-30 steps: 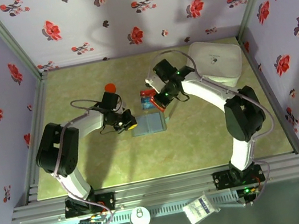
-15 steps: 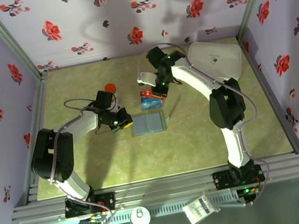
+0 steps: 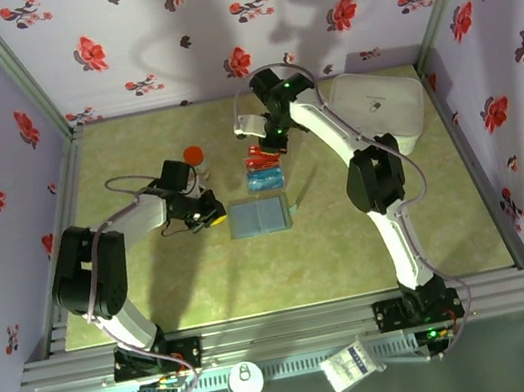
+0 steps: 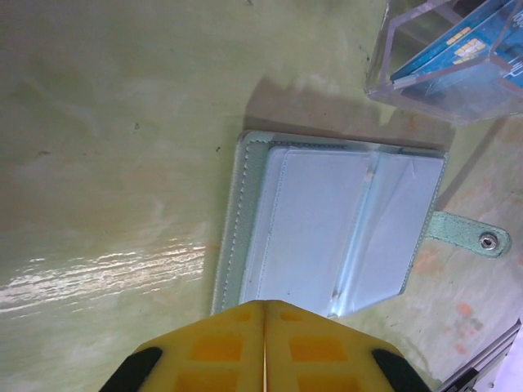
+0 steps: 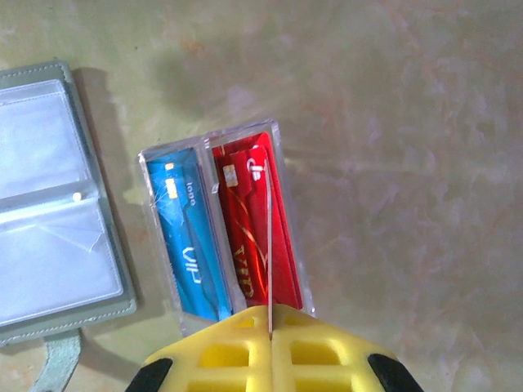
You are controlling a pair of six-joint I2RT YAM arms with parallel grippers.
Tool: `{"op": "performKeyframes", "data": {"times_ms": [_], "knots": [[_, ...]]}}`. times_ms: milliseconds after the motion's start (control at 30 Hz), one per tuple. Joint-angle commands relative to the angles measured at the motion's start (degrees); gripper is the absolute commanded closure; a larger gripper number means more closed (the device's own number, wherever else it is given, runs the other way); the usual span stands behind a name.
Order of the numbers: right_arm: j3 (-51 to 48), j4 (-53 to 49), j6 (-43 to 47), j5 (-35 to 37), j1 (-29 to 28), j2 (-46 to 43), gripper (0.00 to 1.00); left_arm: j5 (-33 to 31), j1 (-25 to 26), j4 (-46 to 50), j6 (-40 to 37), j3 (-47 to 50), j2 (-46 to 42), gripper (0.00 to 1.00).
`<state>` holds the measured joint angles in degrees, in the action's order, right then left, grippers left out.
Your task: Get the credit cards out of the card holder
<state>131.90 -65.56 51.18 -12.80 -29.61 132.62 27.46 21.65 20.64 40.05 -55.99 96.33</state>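
Top view: the card holder [image 3: 260,215] lay open and flat on the worktop [image 3: 156,286]. The credit cards [image 3: 265,179] sat in a clear box [image 3: 282,165] just beyond the holder's far edge. The left end effector [image 3: 210,215] hung just off the holder's left edge, and the right end effector [image 3: 270,144] sat beyond the box, farther from the holder. An orange-capped bottle [image 3: 193,157] stood off the holder's far-left corner.

Left wrist view: yellow fingers pressed flat together, nothing between them. Just ahead, the holder's clear pockets looked empty, its snap tab [image 4: 467,236] lying loose.

Right wrist view: fingers closed tight here too. A thin pale line ran on from their seam, and I couldn't tell whether anything was pinched. Below them the red card [image 5: 253,237] and blue card [image 5: 189,245] lay side by side in the box, beside the holder.

Handling call: those cards looked light, stiff and slick, best pinched by a protruding short edge. The holder looked soft and floppy and would likely slide unless pinned at its stitched border.

Against a second ago, the right end effector had pulled back from over the box, away from the holder. The left one had slipped off the holder's left edge. The holder itself hadn't budged.
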Motion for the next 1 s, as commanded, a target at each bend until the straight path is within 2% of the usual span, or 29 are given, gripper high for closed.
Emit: {"op": "performKeyframes", "data": {"times_ms": [0,267,533,733,900,967], "knots": [[3.36,-1.68,2.03,0.54,0.25,2.56,0.95,0.40,-0.77,1.10,-1.13,1.12,-0.81,0.92],[3.74,-1.68,3.59,0.93,-0.10,4.66,0.91,0.84,-1.43,1.05,-1.61,1.30,-0.03,0.92],[3.64,-1.94,2.65,1.63,-0.23,4.88,0.79,1.03,-1.60,0.36,-1.30,1.09,0.44,0.92],[2.45,-0.53,-0.08,3.35,-0.28,2.85,0.79,0.83,-1.77,-0.14,-1.40,1.14,0.14,0.92],[-5.68,7.68,-6.39,5.94,-0.12,-2.05,0.74,-2.11,-2.16,-0.01,-3.03,0.56,-0.78,0.83],[-10.57,12.30,-9.50,7.35,-0.01,-5.06,0.71,-3.62,-2.67,0.01,-3.78,0.36,-1.44,0.75]]}}
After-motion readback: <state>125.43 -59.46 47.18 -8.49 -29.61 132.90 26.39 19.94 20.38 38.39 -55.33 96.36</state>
